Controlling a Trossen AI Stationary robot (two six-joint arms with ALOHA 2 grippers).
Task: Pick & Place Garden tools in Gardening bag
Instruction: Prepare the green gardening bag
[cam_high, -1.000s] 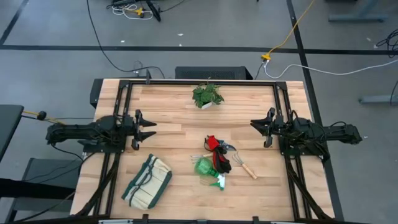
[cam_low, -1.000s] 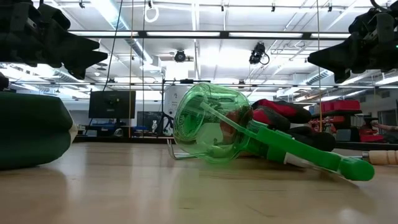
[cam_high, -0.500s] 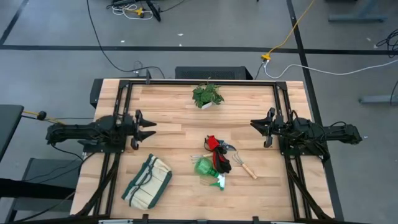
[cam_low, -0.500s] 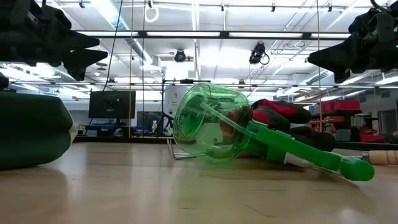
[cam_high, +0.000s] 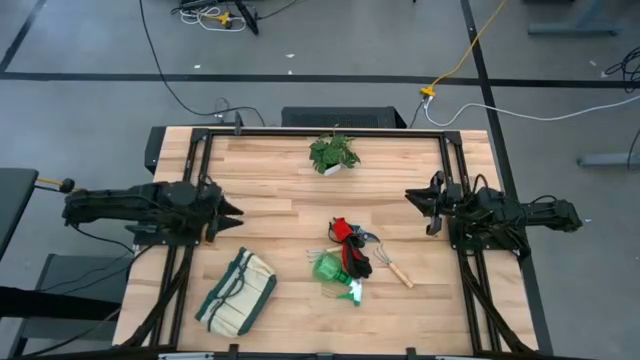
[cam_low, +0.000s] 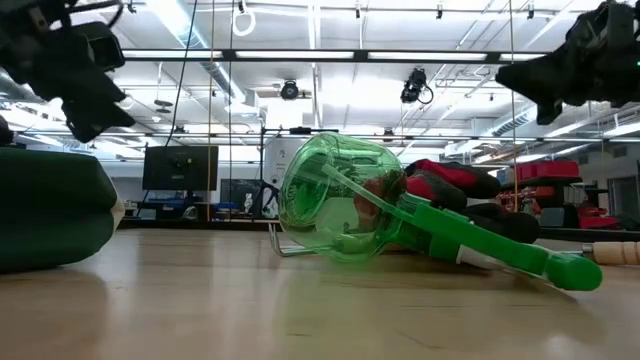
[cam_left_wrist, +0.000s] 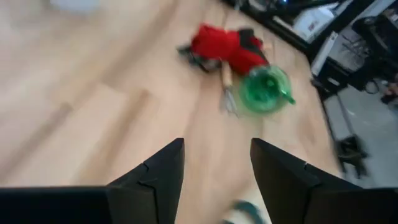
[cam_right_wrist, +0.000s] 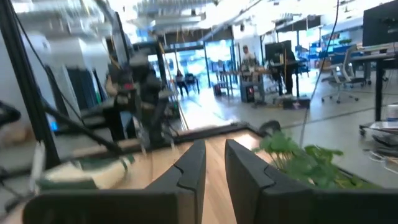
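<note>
The garden tools lie in a heap on the table right of centre: red gloves (cam_high: 343, 231), a green translucent piece (cam_high: 330, 268) lying on its side, black-and-red pruners (cam_high: 356, 256) and a wooden-handled rake (cam_high: 398, 272). The cream gardening bag with green trim (cam_high: 237, 292) lies flat at the near left. My left gripper (cam_high: 235, 212) hovers open and empty above the table's left side, tipped down toward the heap; the left wrist view (cam_left_wrist: 217, 146) shows the gloves (cam_left_wrist: 227, 45) and green piece (cam_left_wrist: 265, 90) beyond it. My right gripper (cam_high: 410, 196) hovers slightly open and empty at the right.
A leafy potted plant in a white pot (cam_high: 333, 153) stands at the far middle of the table; it also shows in the right wrist view (cam_right_wrist: 305, 158). Black frame rails (cam_high: 190, 270) run along the left and right sides. Bare wood lies between the bag and the heap.
My left gripper has tipped its fingers down toward the table and drawn back a little toward the table's left edge. My right gripper has risen slightly. The tools and the bag have stayed where they were.
</note>
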